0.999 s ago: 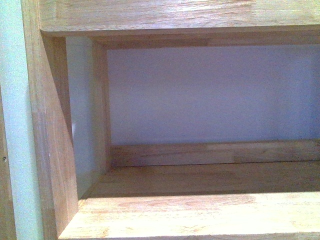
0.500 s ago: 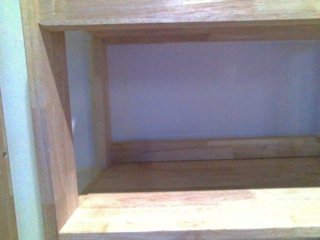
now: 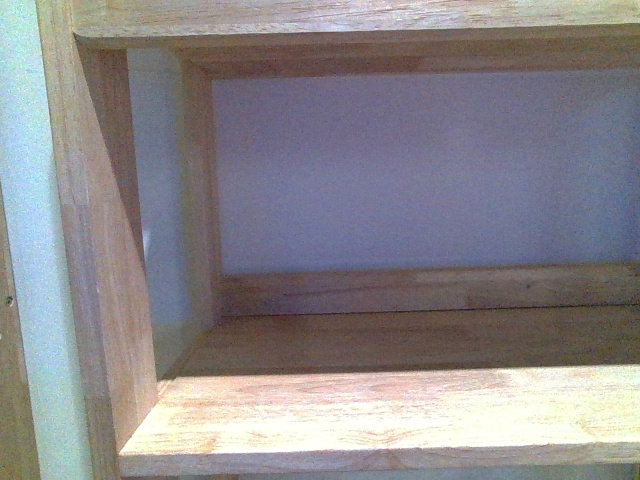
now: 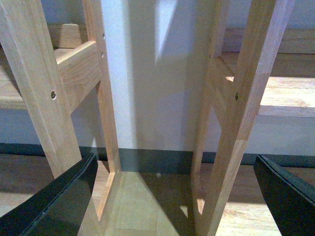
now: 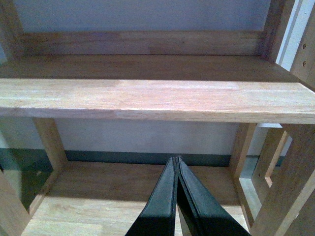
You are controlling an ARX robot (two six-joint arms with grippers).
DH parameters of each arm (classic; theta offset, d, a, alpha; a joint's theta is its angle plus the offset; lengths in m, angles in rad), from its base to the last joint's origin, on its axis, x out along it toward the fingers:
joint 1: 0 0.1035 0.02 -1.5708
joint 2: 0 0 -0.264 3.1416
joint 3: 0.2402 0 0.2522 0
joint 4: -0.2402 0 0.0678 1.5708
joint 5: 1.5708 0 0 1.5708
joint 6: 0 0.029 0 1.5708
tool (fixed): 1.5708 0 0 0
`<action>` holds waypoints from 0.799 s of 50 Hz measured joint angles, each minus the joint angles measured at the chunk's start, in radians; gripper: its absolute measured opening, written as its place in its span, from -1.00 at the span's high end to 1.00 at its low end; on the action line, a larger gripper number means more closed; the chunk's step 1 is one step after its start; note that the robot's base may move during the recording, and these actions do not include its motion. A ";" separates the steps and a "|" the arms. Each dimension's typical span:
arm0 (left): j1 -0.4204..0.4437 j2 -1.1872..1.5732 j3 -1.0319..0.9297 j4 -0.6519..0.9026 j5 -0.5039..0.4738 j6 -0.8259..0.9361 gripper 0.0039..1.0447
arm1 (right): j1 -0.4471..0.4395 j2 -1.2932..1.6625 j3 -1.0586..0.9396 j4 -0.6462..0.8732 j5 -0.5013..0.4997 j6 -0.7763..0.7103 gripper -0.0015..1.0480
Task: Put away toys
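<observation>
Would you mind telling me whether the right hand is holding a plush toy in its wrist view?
No, the right hand has its two dark fingers pressed together with nothing between them, in front of a bare wooden shelf.

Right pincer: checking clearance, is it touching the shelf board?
Apart. The right wrist view shows the shut right pincer below the shelf board, wall visible between.

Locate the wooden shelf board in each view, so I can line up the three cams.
Front view: the shelf board spans the lower part, lit on its front strip, white back wall above it.
Left wrist view: a shelf board edge shows past the right upright post, above the right finger of the open left gripper.
Right wrist view: the board crosses the middle, above the shut right gripper.
Shared landmark: the white back wall.
</observation>
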 joint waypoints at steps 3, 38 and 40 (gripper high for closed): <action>0.000 0.000 0.000 0.000 0.000 0.000 -0.89 | 0.000 -0.003 -0.003 0.000 0.000 0.000 0.93; 0.000 0.000 0.000 0.000 0.000 0.000 -0.89 | 0.000 -0.043 -0.037 0.005 0.000 -0.002 0.36; 0.000 0.000 0.000 0.000 0.000 0.000 -0.89 | 0.000 -0.043 -0.037 0.005 0.000 -0.002 0.23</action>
